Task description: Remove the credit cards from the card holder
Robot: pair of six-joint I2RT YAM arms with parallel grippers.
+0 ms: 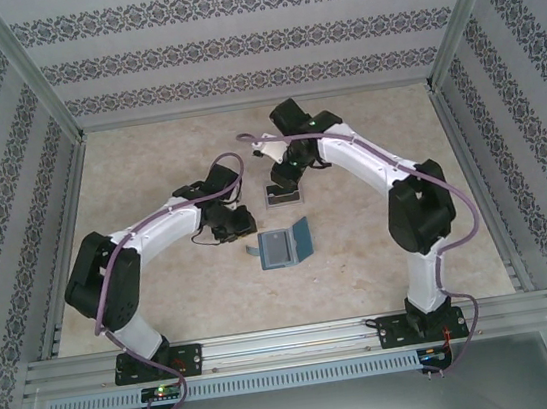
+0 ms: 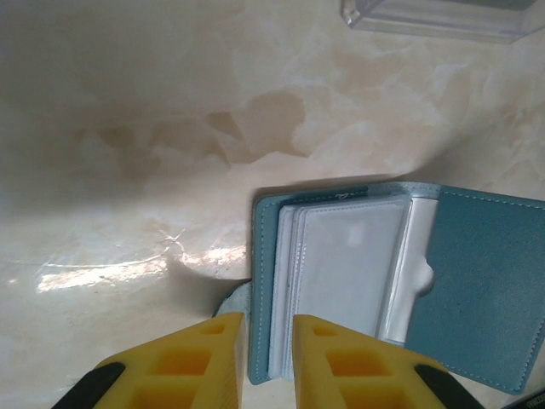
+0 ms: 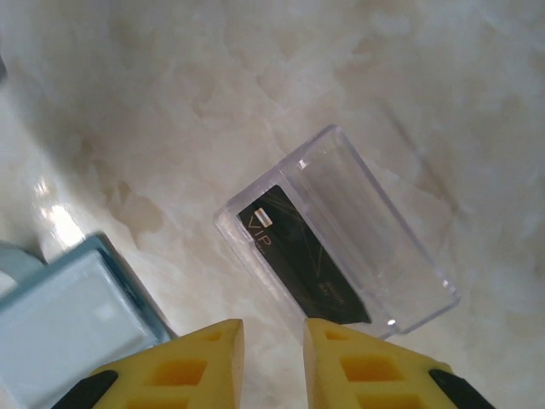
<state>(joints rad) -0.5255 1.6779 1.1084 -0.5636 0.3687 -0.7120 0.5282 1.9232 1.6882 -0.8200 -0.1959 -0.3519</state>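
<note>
The holder [image 1: 284,246] lies open mid-surface [image 1: 148,171], pale cards [image 2: 345,273] in its pockets. The left gripper [image 2: 268,362] sits at its left edge, fingers narrowly parted; it is not gripping anything yet. One dark card [image 3: 302,260] lies in the clear box [image 3: 383,247], just beyond the right gripper [image 3: 274,362], which is slightly spread and empty.

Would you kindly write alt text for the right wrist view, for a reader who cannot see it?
A dark card lies inside a clear box on a pale marbled table. At the bottom, the yellow fingers of the right hand stand slightly apart, nothing between them; the teal card holder shows at lower left.
</note>
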